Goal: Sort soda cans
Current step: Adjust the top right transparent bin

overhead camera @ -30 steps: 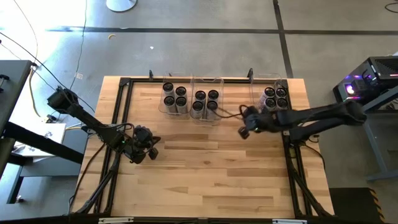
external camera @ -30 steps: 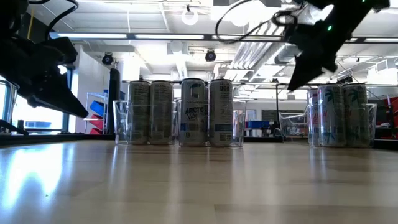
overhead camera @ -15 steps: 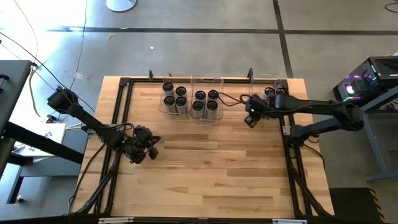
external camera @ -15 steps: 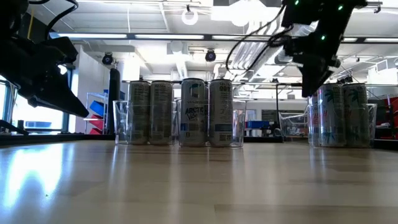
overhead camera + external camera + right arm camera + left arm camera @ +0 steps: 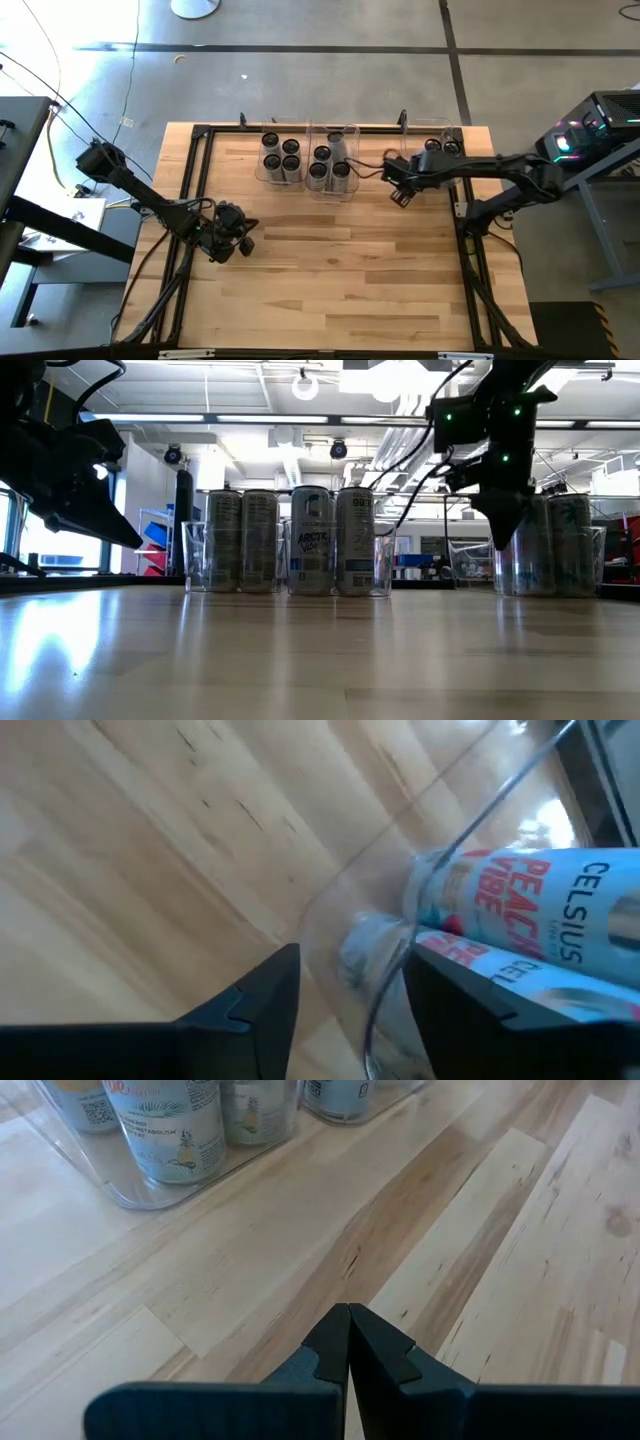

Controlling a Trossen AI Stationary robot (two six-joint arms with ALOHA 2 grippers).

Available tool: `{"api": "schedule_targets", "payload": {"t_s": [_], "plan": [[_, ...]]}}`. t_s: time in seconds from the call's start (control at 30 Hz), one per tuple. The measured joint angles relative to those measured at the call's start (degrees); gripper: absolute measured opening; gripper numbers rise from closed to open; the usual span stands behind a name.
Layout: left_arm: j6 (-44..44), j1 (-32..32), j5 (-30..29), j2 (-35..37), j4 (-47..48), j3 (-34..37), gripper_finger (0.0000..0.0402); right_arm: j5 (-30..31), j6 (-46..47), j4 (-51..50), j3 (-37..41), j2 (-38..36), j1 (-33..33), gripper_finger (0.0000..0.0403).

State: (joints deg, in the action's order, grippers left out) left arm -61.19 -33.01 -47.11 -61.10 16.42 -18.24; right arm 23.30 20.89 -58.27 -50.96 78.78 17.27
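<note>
Right hand [image 5: 398,190] sits just beside the right bin [image 5: 440,890], on the side facing the centre of the surface [image 5: 340,270]; fingers [image 5: 255,1000] parted, nothing between them but the bin's clear wall edge. The Celsius peach cans [image 5: 540,895] lie straight ahead of it, inside that bin, upright, long axis vertical in the low view. So my read is the fingers next close on the wall edge. Other soda cans [image 5: 281,157] stand in the left and middle bins [image 5: 345,130] at the far edge. Left hand [image 5: 348,1342] is clenched shut, empty, parked over bare wood well away from all cans; the right arm is clearly nearer. Hard to tell: the right arm covers most of the right bin from above, so its can count is unclear.
</note>
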Motion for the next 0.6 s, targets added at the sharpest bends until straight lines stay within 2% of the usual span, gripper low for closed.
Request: {"api": "schedule_targets", "payload": {"t_s": [0.17, 0.43, 0.5, 0.6], "plan": [[-0.02, 0.0, 0.0, 0.0, 0.0, 0.0, 0.0, -2.96, 0.11, -0.15, 0.05, 1.75, -0.01, 0.0135], [-0.07, 0.0, 0.02, 0.0, -0.04, 0.0, 0.0, -4.67, 1.57, -0.04, 0.0, 1.8, -0.04, 0.002], [-0.09, 0.0, 0.0, 0.01, -0.02, 0.0, 0.0, -4.99, 1.59, 0.33, -0.04, 1.77, -0.35, 0.001], [-0.11, 0.0, 0.0, 0.02, -0.06, 0.0, 0.0, -5.38, 2.25, 0.97, -0.34, 1.83, -1.17, 0.002]]}}
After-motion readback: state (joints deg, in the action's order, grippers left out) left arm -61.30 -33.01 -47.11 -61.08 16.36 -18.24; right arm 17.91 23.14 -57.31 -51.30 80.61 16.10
